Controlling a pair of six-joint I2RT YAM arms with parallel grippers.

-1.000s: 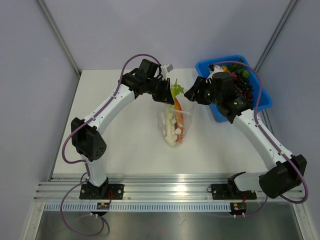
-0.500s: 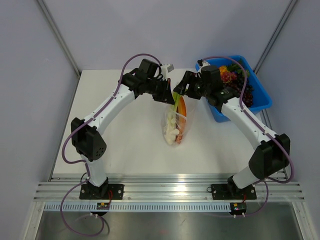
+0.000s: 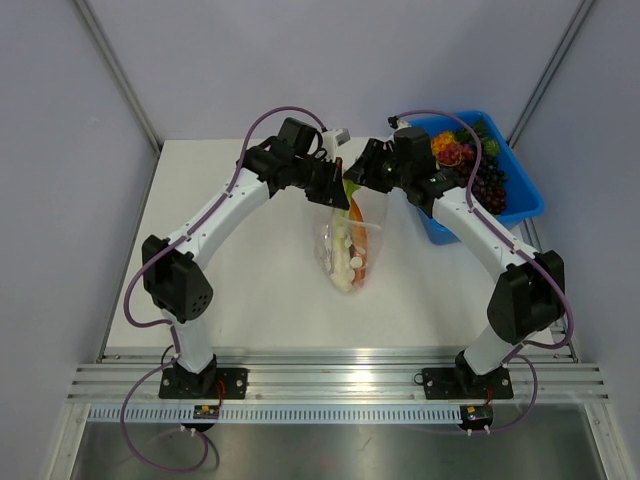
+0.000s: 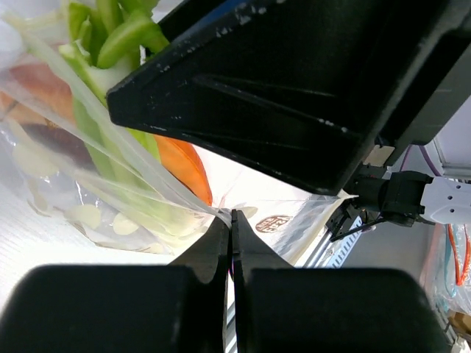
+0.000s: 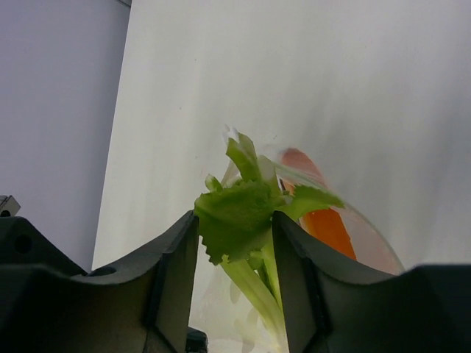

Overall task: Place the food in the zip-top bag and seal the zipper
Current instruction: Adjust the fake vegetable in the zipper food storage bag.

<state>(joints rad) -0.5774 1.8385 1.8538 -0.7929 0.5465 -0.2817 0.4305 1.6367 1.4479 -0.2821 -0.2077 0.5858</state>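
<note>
A white counter (image 3: 250,280) is carrying the work, and it is sitting in a booth of pale grey-lilac walls (image 3: 200,60) with slanted metal struts. A ribbed aluminium rail (image 3: 330,375) is running along the near edge under the arm bases. A blue bin (image 3: 525,205) is standing at the far right corner, holding dark grapes (image 3: 490,180) and other bright produce.

The zip-top bag (image 3: 328,245) is being held up over mid-counter, its mouth pointing away from the bases. The celery (image 3: 347,190) and the orange piece (image 3: 358,215) are inside it, with the green leaves sticking out of the mouth.

The left gripper (image 4: 231,220) is clenching a fold of the bag's clear film at the mouth edge. The right gripper (image 5: 235,217) is reaching in from the bin side with its fingers apart on either side of the celery's leaves (image 5: 246,191); whether it is pressing on them cannot be told.

A small round brown mark (image 4: 276,223) is showing on the bag, too blurred to read.
</note>
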